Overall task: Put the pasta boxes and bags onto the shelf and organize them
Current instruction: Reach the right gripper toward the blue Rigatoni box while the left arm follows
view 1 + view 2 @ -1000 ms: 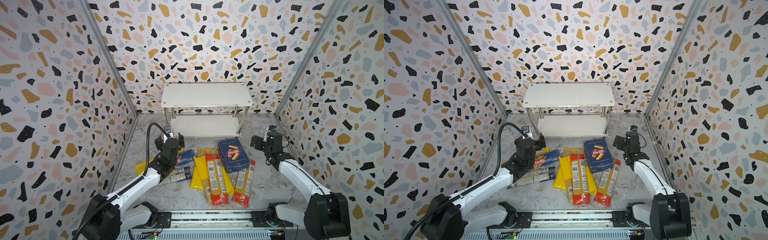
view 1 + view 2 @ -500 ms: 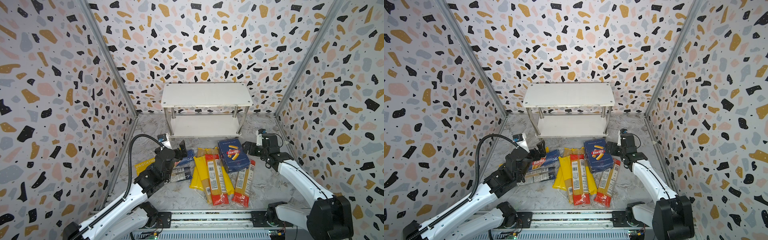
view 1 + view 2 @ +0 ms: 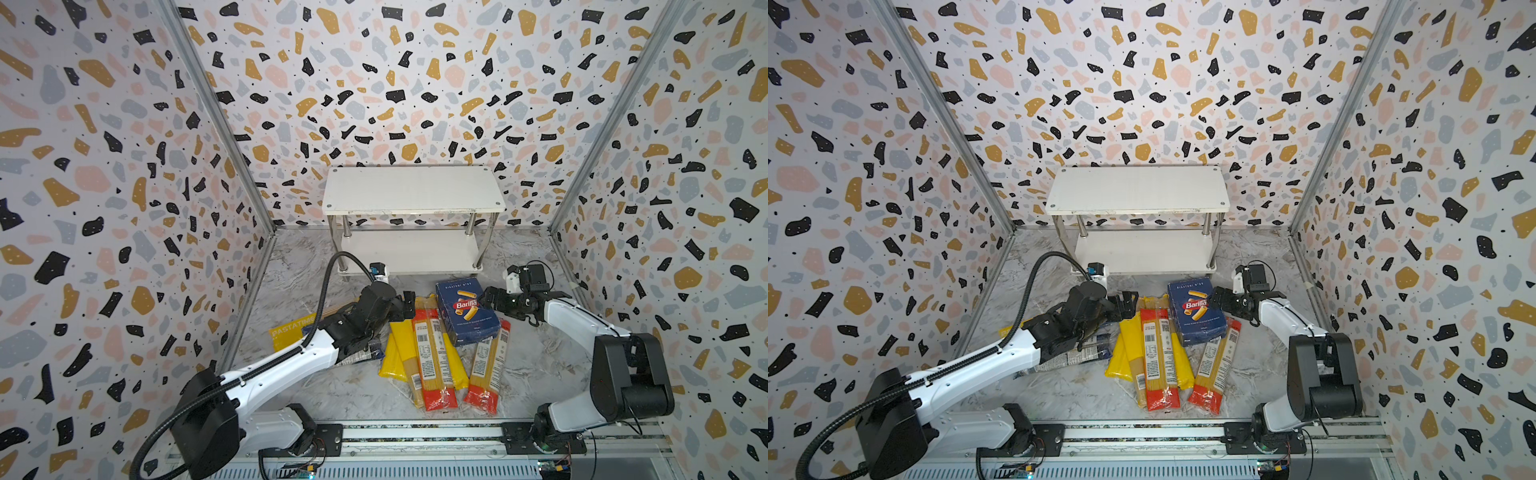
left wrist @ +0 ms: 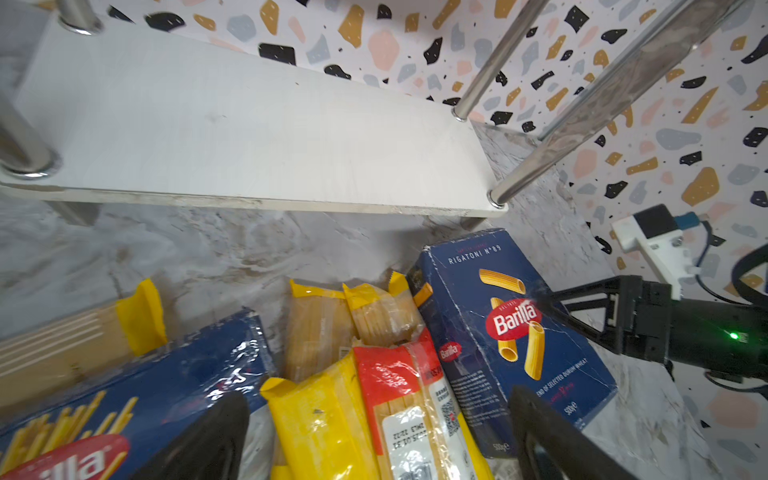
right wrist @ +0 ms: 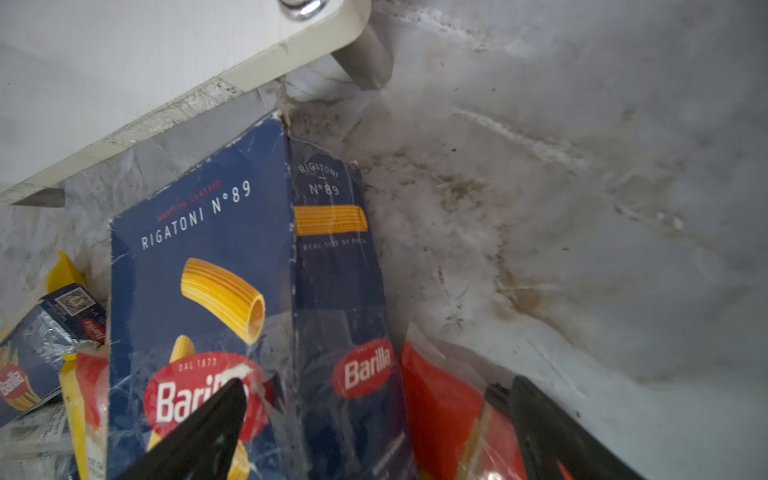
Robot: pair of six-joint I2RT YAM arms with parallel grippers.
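Now the rigatoni box's right edge is beneath the right end effector (image 3: 491, 300), opened wide. The left end effector (image 3: 406, 305) is spread wide, empty. Straddling the box seems needed next.

Barilla RIGATONI N°89 on wide box (image 4: 515, 345), PASTATIME on yellow bag (image 3: 291, 330)

From my console the shelf (image 3: 413, 191) reads as matt white boards, chipped rough along one edge, on mirror-bright chrome legs (image 4: 498, 58) — the rigatoni box (image 5: 199, 257) is dark blue cardboard, creased white at the folds, with a faint sheen. The bags (image 3: 432, 365) are thin glossy plastic film, crinkled and throwing glare, and the long narrow box (image 4: 174, 374) shines likewise. I see the floor (image 5: 540, 208) as a smooth, stained marble-print surface, and the fingers (image 5: 552, 432) of the right gripper (image 5: 378, 382) as matt black plastic.
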